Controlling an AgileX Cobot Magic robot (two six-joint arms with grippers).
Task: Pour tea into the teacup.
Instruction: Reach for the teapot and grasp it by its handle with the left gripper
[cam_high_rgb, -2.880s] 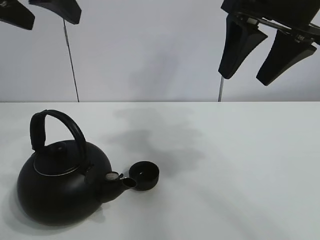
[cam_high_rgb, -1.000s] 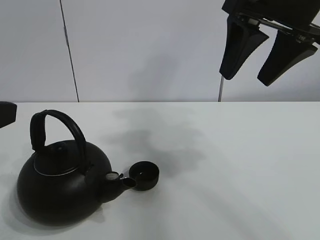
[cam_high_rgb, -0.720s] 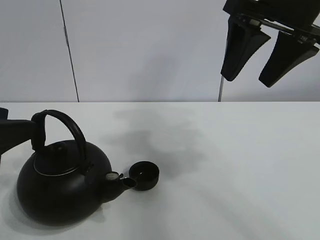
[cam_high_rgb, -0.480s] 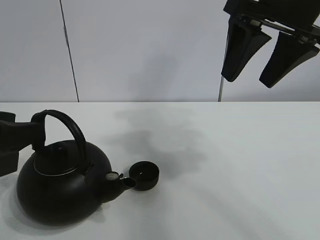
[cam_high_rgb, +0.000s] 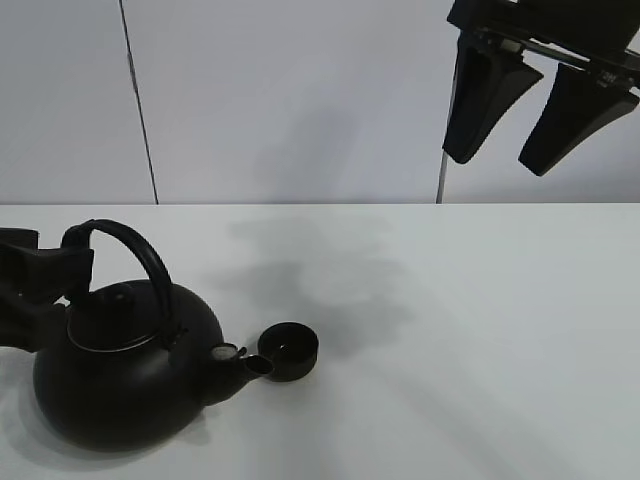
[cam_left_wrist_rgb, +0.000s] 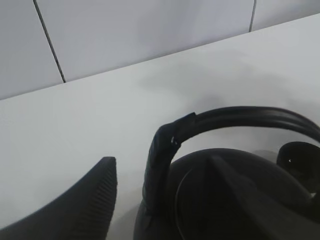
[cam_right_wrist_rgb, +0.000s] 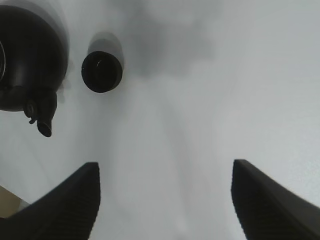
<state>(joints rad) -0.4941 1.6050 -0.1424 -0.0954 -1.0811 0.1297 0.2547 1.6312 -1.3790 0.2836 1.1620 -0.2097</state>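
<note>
The kettle (cam_high_rgb: 125, 375) is sitting upright on the left part of the white table (cam_high_rgb: 480, 350), its arched handle (cam_high_rgb: 135, 255) standing over the lid. The teacup (cam_high_rgb: 288, 350) is resting on the table near the kettle's spout (cam_high_rgb: 245, 362), on the side toward the middle. From the high camera spout and cup look as if they are meeting, but the right wrist view is showing a clear strip of table between the spout (cam_right_wrist_rgb: 44, 125) and the teacup (cam_right_wrist_rgb: 102, 72), so they are apart. I cannot make out whether there is anything in the cup.

The left gripper (cam_high_rgb: 70, 295) is reaching in low from the table's left edge, right at the kettle. Its jaws are parted, one finger (cam_high_rgb: 45, 262) level with the handle's outer end and the other lower (cam_high_rgb: 30, 325), against the kettle's shoulder. In the left wrist view the handle's upright part (cam_left_wrist_rgb: 157, 170) is standing between the two fingers (cam_left_wrist_rgb: 75, 205) with a gap showing on one side, so nothing is being squeezed; the kettle (cam_left_wrist_rgb: 200, 205) is filling the lower part and the teacup (cam_left_wrist_rgb: 302, 157) is peeking past it.

The right gripper (cam_high_rgb: 525, 110) is hanging high above the table's far right side, jaws spread wide and gripping nothing, well away from kettle and cup. Its own camera is looking down between the fingers (cam_right_wrist_rgb: 65, 205) at bare table, with the kettle (cam_right_wrist_rgb: 25, 55) off at one edge.
</note>
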